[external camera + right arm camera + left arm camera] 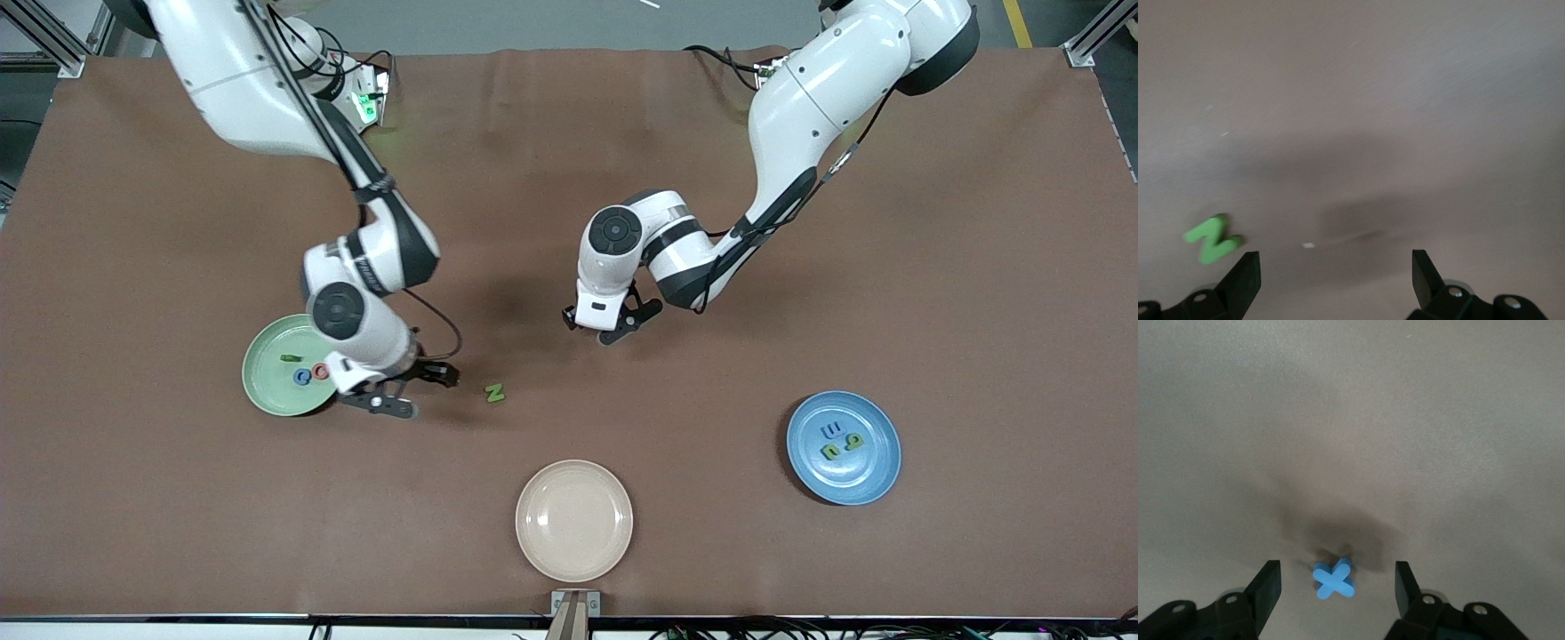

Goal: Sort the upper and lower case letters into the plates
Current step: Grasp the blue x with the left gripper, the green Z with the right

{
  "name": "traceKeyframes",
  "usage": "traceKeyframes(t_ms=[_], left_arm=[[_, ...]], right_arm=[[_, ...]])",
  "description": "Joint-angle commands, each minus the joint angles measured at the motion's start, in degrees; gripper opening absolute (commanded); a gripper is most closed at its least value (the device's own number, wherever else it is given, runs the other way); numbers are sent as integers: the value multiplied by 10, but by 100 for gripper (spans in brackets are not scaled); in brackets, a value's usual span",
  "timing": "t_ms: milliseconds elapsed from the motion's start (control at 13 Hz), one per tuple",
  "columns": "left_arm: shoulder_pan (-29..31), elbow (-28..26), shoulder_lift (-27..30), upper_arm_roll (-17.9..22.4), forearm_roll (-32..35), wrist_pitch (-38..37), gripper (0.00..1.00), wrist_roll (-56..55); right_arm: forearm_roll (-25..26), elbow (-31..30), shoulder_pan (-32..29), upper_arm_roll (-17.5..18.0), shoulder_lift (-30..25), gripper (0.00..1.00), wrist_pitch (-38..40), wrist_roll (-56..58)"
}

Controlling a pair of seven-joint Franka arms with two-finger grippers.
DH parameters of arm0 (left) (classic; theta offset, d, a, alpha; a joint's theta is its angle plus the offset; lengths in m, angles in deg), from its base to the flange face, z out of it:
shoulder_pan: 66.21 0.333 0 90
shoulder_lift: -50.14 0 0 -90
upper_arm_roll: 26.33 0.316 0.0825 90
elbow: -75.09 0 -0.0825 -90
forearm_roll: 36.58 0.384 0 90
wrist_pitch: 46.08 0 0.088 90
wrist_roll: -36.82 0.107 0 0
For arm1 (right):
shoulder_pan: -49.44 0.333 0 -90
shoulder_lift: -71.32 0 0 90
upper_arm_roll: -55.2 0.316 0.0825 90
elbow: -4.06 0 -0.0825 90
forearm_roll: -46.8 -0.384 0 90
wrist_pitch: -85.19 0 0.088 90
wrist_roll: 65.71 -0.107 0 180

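Note:
The pale green plate [267,391] lies toward the right arm's end and holds a green piece [289,358], a blue letter [302,377] and a red letter [320,372]. The blue plate [867,480] toward the left arm's end holds three small letters [840,442]. A green N [495,392] lies on the table beside my right gripper [422,391], which is open and empty, low beside the green plate; the N shows in the right wrist view [1213,239]. My left gripper [609,327] is open over a blue X [1333,579], which lies between its fingers [1266,587] on the table.
A beige plate [574,520] with nothing in it sits near the table's front edge, nearer the front camera than both grippers. The brown mat [800,311] covers the whole table.

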Motion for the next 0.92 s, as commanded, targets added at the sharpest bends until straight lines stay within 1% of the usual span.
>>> traceKeyframes(t_ms=[0, 77, 153, 307, 383, 460, 536, 690, 766, 843], left_arm=[[-6, -6, -2, 4, 9, 11, 69, -16], [-7, -10, -2, 4, 9, 11, 68, -22], [-7, -10, -4, 4, 9, 11, 66, -22], [-10, -9, -9, 4, 9, 11, 63, -22], [-12, -9, -9, 4, 9, 11, 60, -22], [-12, -9, -9, 4, 9, 11, 53, -22], [-12, -8, -10, 4, 9, 11, 41, -22], [-11, -6, -9, 4, 9, 11, 10, -15], [-11, -5, -8, 5, 9, 10, 1, -10], [-5, -2, -4, 5, 9, 6, 0, -9]], right_arm=[[2, 79, 39, -8, 62, 100, 4, -41], [5, 96, 52, -9, 75, 100, 5, -40], [19, 110, 61, -10, 87, 100, 5, -38], [66, 117, 66, -10, 102, 100, 1, -39], [80, 118, 67, -10, 108, 97, -9, -37], [90, 117, 68, -9, 114, 92, -21, -33], [99, 117, 70, -9, 117, 89, -22, -30], [108, 118, 71, -9, 118, 81, -24, -30], [108, 118, 71, -9, 118, 76, -24, -30], [108, 118, 71, -9, 118, 69, -24, -30]])
